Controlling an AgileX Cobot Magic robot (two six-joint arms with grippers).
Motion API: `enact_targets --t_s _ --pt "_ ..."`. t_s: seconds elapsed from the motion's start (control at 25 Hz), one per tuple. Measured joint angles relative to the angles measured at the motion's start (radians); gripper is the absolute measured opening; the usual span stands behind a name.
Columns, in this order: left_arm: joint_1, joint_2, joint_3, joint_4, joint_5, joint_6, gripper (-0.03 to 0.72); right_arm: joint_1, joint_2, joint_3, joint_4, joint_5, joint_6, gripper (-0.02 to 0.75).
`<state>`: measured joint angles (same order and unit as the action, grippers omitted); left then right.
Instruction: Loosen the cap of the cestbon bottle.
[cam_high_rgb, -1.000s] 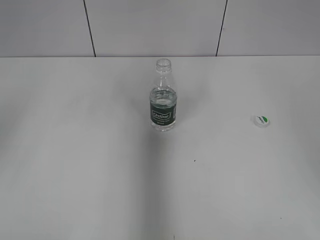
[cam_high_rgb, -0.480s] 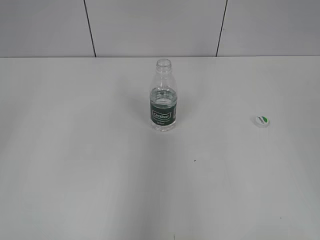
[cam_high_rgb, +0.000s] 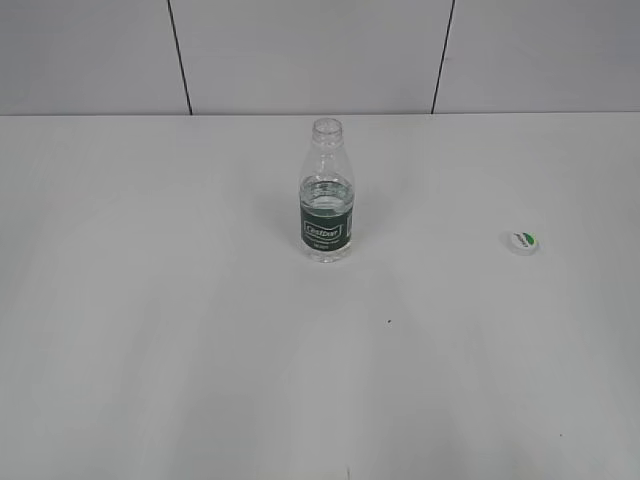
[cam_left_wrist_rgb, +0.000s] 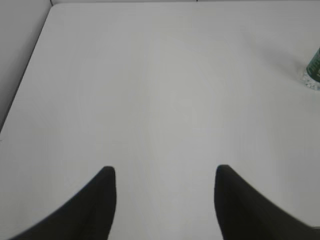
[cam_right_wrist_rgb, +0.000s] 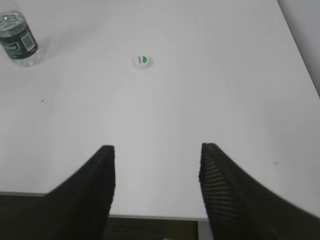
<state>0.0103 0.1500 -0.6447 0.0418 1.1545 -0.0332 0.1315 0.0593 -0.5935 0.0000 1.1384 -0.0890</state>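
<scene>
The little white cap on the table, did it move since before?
No. The cap lies at the same spot right of the cestbon bottle and below the same dark wall seam.

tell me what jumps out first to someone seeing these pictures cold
The open bottle stands upright alone mid-table, its neck bare and some water inside. Its white cap lies apart on the table to the right. Both pincers, left and right, hang open and empty over the near table.
</scene>
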Motion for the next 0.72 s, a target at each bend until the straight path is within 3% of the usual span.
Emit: enact_targets --t_s 0.32,0.72 --pt "0.0 -0.157 0.075 -0.033 0.067 0.033 0.377 0.0 -0.065 0.057 0.0 -0.033 -0.01 0.42" --pt "0.0 -0.157 0.119 -0.042 -0.07 0.053 0.372 0.0 -0.065 0.077 0.009 -0.044 -0.02 0.42"
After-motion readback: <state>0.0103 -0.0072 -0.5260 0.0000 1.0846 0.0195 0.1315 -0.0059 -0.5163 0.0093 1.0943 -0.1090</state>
